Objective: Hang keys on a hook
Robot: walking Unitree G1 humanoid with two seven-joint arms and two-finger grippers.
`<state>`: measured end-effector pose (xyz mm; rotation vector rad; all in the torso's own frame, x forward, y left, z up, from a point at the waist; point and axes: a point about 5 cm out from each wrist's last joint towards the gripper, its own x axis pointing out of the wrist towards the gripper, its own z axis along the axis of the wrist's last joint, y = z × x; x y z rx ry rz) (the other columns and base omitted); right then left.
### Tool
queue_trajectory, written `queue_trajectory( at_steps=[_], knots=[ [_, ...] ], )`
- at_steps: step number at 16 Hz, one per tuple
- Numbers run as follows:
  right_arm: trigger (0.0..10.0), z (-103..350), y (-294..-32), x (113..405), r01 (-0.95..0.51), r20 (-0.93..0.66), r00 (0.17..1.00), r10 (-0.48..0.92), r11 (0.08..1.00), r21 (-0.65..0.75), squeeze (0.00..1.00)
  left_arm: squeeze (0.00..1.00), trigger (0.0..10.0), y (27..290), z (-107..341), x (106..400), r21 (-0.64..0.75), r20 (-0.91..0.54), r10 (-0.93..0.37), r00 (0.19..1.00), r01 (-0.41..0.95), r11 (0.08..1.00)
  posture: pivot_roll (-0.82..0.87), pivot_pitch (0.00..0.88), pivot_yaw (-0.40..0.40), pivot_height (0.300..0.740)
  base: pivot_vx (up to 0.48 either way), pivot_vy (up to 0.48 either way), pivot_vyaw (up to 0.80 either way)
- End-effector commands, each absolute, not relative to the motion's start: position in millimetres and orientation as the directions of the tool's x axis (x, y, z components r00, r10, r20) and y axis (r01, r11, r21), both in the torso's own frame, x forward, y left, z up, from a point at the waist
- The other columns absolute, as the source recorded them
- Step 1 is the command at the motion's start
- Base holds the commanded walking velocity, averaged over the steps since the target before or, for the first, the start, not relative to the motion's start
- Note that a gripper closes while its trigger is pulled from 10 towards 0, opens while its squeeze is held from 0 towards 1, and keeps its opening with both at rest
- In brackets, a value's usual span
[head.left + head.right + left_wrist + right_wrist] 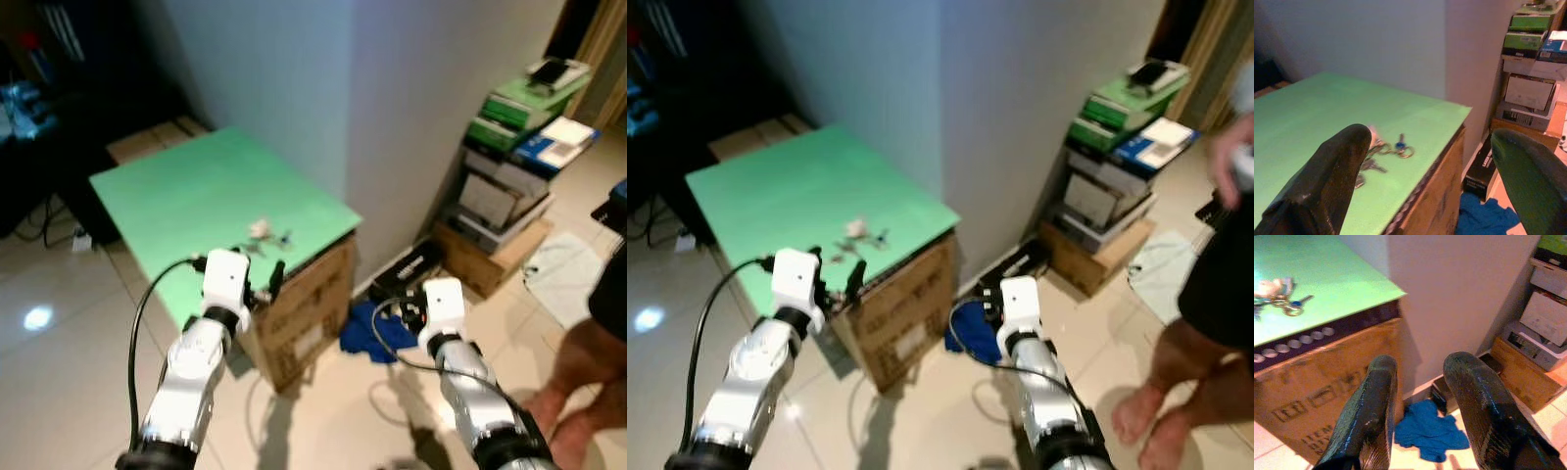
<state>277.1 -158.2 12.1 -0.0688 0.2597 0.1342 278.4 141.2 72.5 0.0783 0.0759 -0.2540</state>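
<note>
Both spread empty — left gripper [1425, 166] near keys [1382, 149] on green board [196, 191], right gripper [1420, 396] over floor.

My arms [191, 377] are silver metal with a soft sheen, capped by white plastic housings; my fingers [1327, 181] are black and faintly glossy, a little grainy at the tips. The worktop [186, 191] is a smooth, matt green sheet lying on a brown cardboard box [299, 304] with printed marks. The keys [1383, 149] are shiny metal, one with a blue plastic head. The floor [59, 372] is glossy pale tile throwing back the light. A crumpled blue cloth [1430, 431] lies on it. The wall [392, 108] is matt paint
</note>
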Motion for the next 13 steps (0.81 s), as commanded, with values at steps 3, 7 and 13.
queue_trajectory(
  at_steps=[3,7,13],
  knots=[
    [10.0,13.5,-163.7,277.5,-0.133,-0.258,0.959,0.113,0.989,-0.061,0.00,0.00,10.0,140.4,73.1,280.0,0.061,-0.091,-0.225,0.970,0.230,0.971,-0.14,0.000,0.081,0.740,0.081,-0.136,0.00],
    [10.0,14.9,-163.6,279.3,-0.141,-0.259,0.958,0.119,0.988,-0.066,0.00,0.00,10.0,136.1,73.9,279.6,0.060,-0.087,-0.234,0.968,0.239,0.969,-0.13,0.000,0.075,0.740,0.000,0.000,0.00],
    [10.0,15.0,-161.4,279.0,-0.145,-0.258,0.958,0.123,0.987,-0.065,0.00,0.00,10.0,135.9,72.9,280.0,0.094,-0.097,-0.238,0.966,0.247,0.964,-0.14,0.000,0.080,0.740,0.434,0.000,0.00]
  ],
)
